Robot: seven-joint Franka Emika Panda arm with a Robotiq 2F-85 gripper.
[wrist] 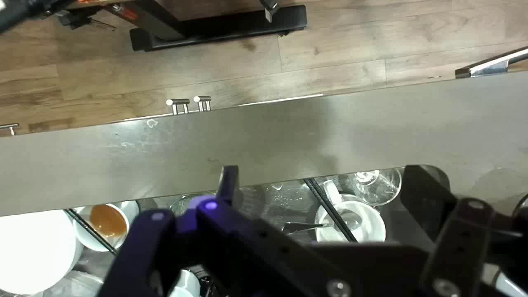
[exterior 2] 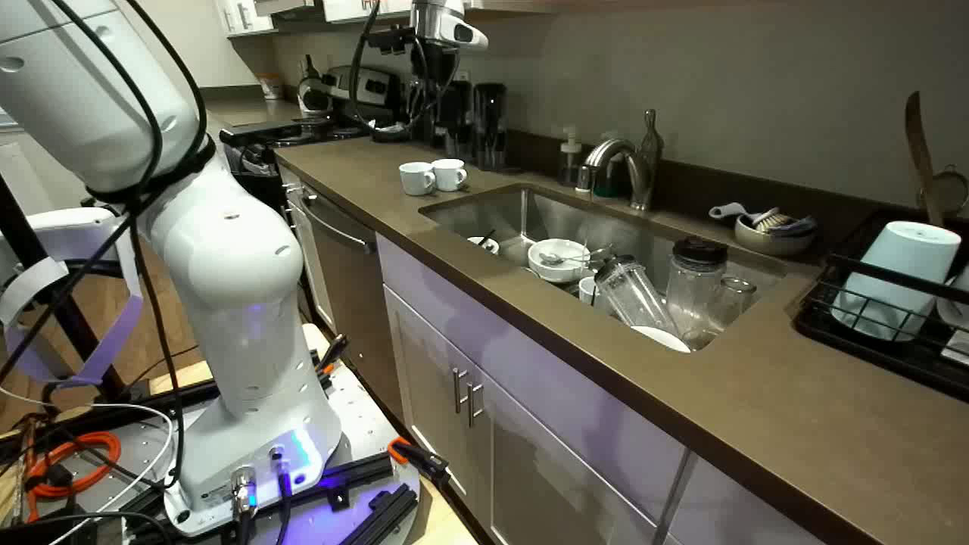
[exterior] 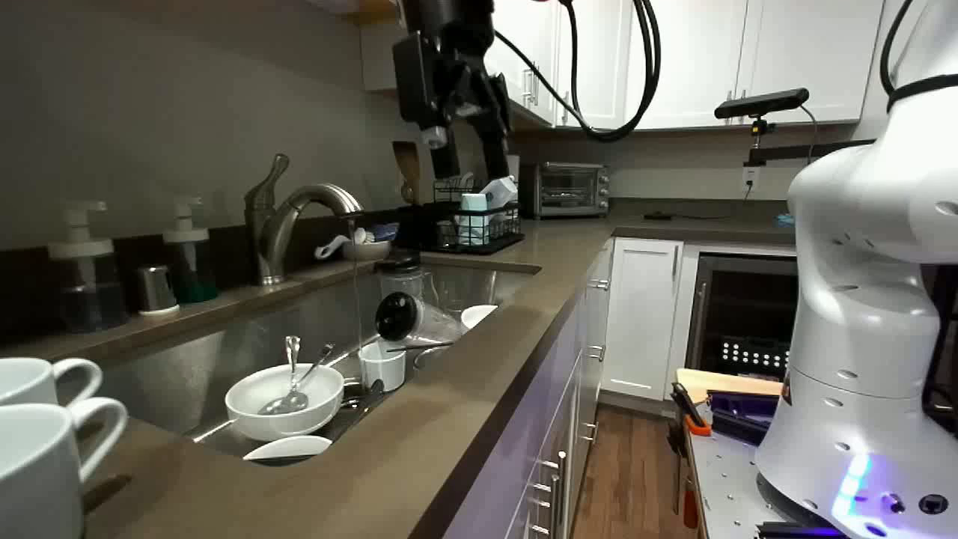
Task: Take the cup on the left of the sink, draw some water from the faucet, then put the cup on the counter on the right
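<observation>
Two white mugs (exterior: 34, 468) (exterior 2: 417, 179) stand upright on the grey-brown counter (exterior: 479, 359) (exterior 2: 757, 424) (wrist: 268, 144) beside the end of the steel sink (exterior: 187, 374) (exterior 2: 575, 219). The silver faucet (exterior: 281, 224) (exterior 2: 642, 174) rises behind the sink; a thin water stream falls from its spout in an exterior view. My gripper (exterior: 470, 161) is high above the counter, apart from the mugs, with spread, empty fingers. In an exterior view my gripper (exterior 2: 428, 98) blends with dark objects behind. In the wrist view my gripper (wrist: 326, 187) is open above the sink; the counter mugs are not recognisable there.
The sink holds a white bowl (exterior: 284, 400) (exterior 2: 559, 261), a tipped jar (exterior: 419, 318) (exterior 2: 634, 291) and other dishes. A black drying rack (exterior: 490, 224) (exterior 2: 870, 295) stands past the far end. Soap dispensers (exterior: 86, 277) line the back. Black canisters (exterior 2: 490, 125) stand behind the mugs.
</observation>
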